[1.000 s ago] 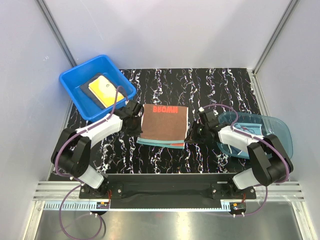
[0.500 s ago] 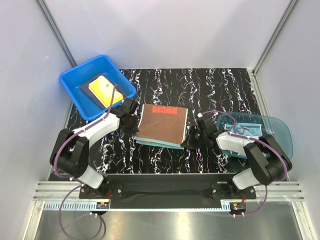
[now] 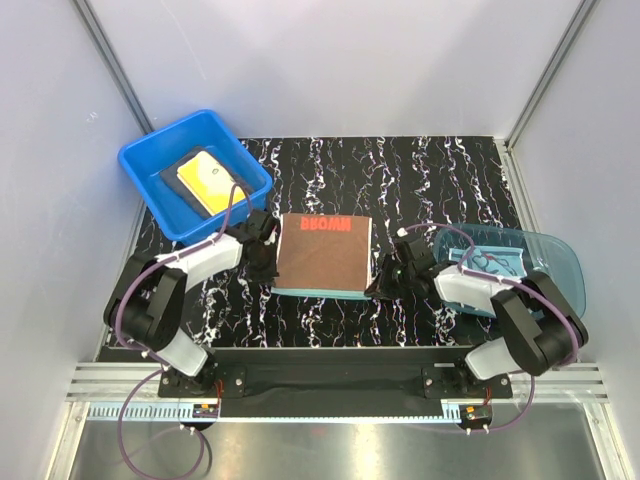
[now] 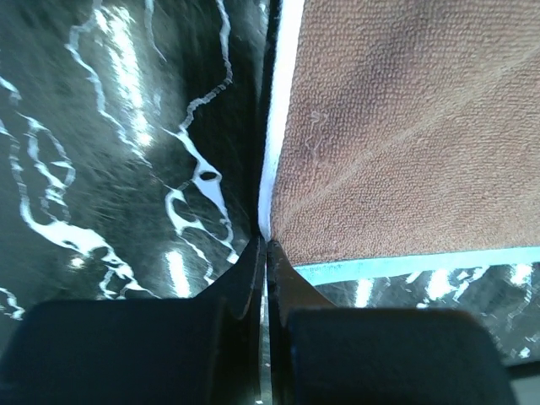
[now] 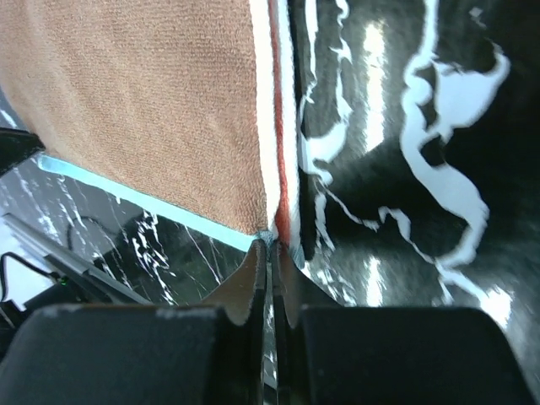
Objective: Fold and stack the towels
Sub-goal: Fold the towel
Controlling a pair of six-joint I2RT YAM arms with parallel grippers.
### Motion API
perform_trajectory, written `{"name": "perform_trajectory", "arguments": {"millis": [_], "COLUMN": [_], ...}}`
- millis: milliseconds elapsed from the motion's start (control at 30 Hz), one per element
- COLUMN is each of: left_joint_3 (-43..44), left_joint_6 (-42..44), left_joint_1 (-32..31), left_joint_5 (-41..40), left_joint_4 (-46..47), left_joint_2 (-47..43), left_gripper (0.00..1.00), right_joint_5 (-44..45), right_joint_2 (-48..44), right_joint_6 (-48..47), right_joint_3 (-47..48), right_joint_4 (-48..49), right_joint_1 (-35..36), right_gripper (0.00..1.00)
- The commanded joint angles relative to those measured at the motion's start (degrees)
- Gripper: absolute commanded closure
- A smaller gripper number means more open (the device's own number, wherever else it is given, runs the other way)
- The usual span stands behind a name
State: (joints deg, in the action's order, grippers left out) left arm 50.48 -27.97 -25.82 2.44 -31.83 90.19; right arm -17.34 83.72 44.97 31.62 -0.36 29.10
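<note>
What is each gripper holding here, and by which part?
Both hold the brown towel: the left gripper pinches its near left corner, the right gripper its near right corner, jaws shut on the cloth.

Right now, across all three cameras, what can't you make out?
- Top view: the dark towel in the blue tub lies mostly under the yellow towel.
- Top view: the right arm crosses the teal bowl, hiding part of the light blue towel inside.
- Wrist views: only the near towel corners; the frame edges cut off the rest.
</note>
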Motion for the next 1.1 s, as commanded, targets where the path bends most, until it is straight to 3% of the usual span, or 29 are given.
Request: {"name": "perform_trajectory", "arguments": {"millis": [0, 167, 433, 800, 1067], "left_joint_3": [1.11, 3.93, -6.09, -6.18, -3.28], "left_joint_6": [-1.21, -1.65, -3.76, -3.32, -4.11], "left_joint_1": [-0.10, -0.72, -0.98, -0.89, -0.89], "left_joint_5": [1.96, 1.78, 5.39, 1.17, 0.64], "left_joint_4": [1.08, -1.92, 7.40, 6.35, 2.57], "left_joint_2": [-4.05, -6.78, -5.74, -3.27, -8.28], "left_gripper": [1.00, 1.00, 1.00, 1.00, 1.00], "right_joint_5": [3.89, 7.06, 6.80, 3.99, 1.97], "right_joint_2": [-4.61, -6.73, -5.33, -4.79, -9.89], "right_joint_6": [-3.74, -6.74, -5.42, -5.16, -4.45], "right_joint_3": [4.06, 7.33, -0.06, -0.86, 1.79], "right_joint_4": [-7.96, -15.55, -10.01, -8.60, -12.57], "right_joint_1": [0.34, 0.34, 0.34, 0.43, 0.34], "right_gripper": [1.00, 1.00, 1.00, 1.00, 1.00]}}
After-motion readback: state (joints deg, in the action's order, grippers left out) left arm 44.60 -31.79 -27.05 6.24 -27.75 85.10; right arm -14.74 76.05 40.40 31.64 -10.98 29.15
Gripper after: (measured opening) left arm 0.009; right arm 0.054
